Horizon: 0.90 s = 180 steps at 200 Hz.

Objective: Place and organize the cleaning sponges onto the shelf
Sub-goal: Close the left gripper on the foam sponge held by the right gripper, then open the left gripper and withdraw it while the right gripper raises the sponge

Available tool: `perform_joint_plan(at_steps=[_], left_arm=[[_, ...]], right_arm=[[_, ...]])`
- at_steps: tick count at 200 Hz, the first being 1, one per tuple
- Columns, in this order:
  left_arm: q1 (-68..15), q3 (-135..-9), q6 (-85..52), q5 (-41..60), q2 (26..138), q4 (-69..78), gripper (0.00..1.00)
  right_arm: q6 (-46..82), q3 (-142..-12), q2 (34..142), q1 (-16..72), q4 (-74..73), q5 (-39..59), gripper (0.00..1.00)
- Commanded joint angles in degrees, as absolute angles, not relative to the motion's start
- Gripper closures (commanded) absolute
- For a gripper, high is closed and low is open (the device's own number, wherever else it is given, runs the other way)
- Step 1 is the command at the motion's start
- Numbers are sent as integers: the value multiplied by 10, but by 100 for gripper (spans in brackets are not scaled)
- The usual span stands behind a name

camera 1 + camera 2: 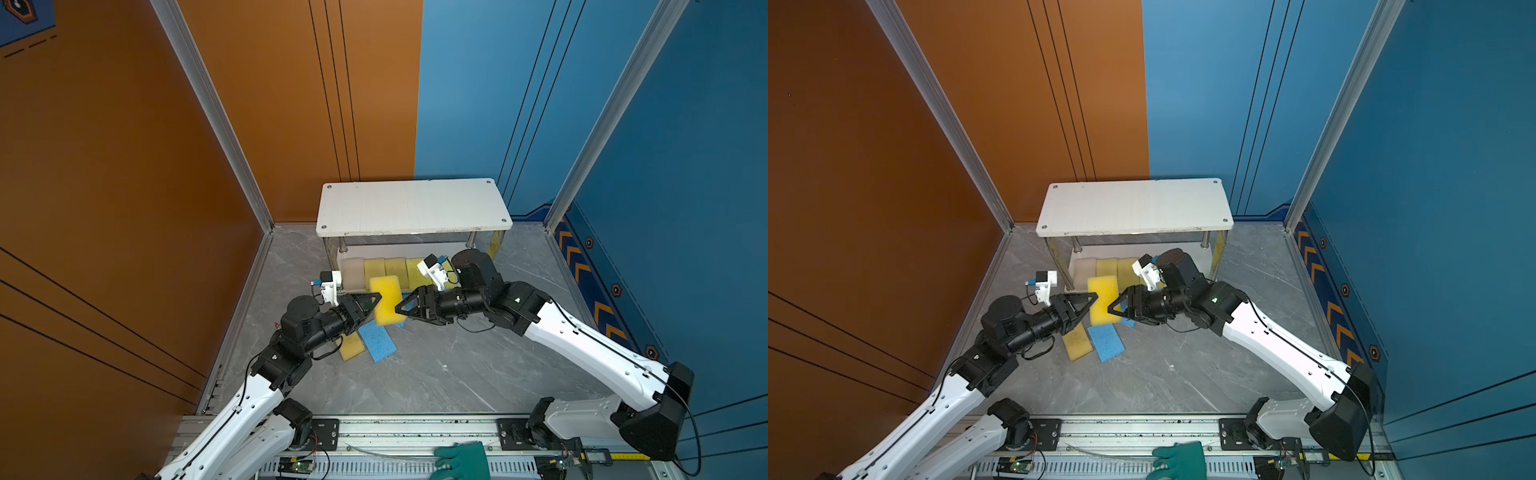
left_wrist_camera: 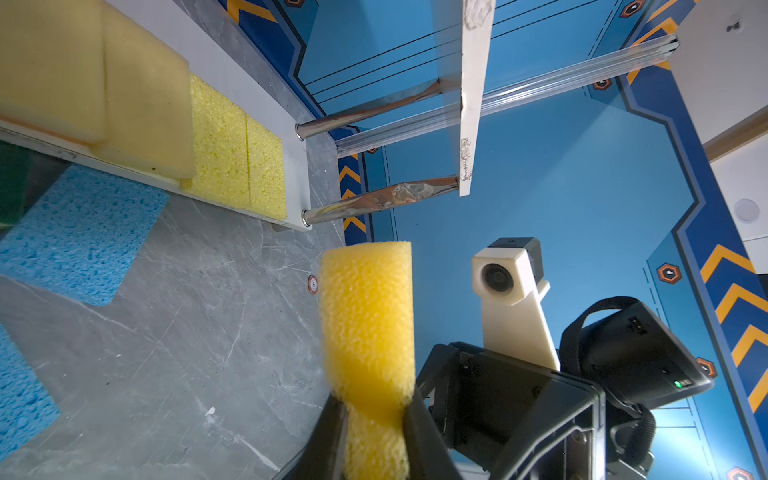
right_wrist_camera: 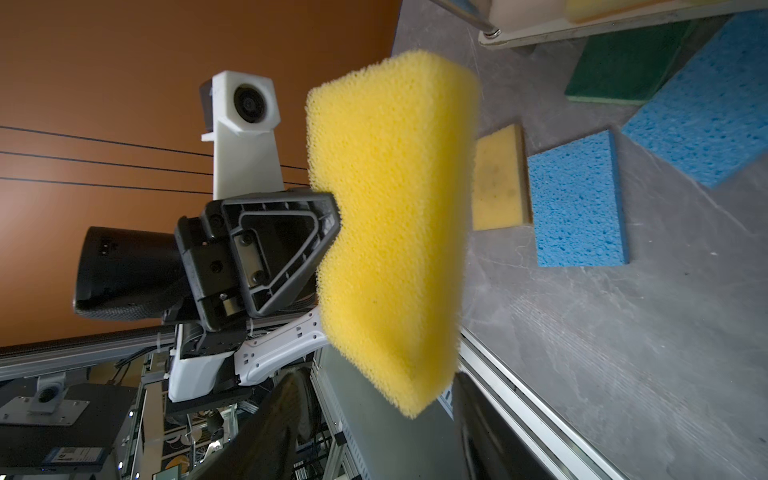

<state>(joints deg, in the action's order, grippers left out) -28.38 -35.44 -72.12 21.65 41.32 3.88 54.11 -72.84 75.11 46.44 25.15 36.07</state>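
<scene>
A bright yellow sponge hangs in the air in front of the shelf. My left gripper is shut on one long edge, denting the foam. My right gripper stands open, its jaws spread on either side of the sponge's opposite end without pinching it. On the lower board stand a pink-beige sponge and several yellow ones side by side. On the floor lie a yellow sponge, two blue sponges and a dark green one.
The shelf's top board is bare, and chrome posts stand at its corners. A teal glove lies on the aluminium rail at the front. Orange wall on the left, blue wall on the right.
</scene>
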Motion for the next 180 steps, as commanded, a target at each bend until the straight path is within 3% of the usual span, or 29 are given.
perform_joint_plan(at_steps=[1, 180], left_arm=[[-274, -339, -757, 240, 412, 114, 79], [-230, -324, -817, 264, 391, 164, 81]], right_arm=[[581, -715, 744, 463, 164, 399, 40], [628, -701, 762, 455, 103, 387, 37]])
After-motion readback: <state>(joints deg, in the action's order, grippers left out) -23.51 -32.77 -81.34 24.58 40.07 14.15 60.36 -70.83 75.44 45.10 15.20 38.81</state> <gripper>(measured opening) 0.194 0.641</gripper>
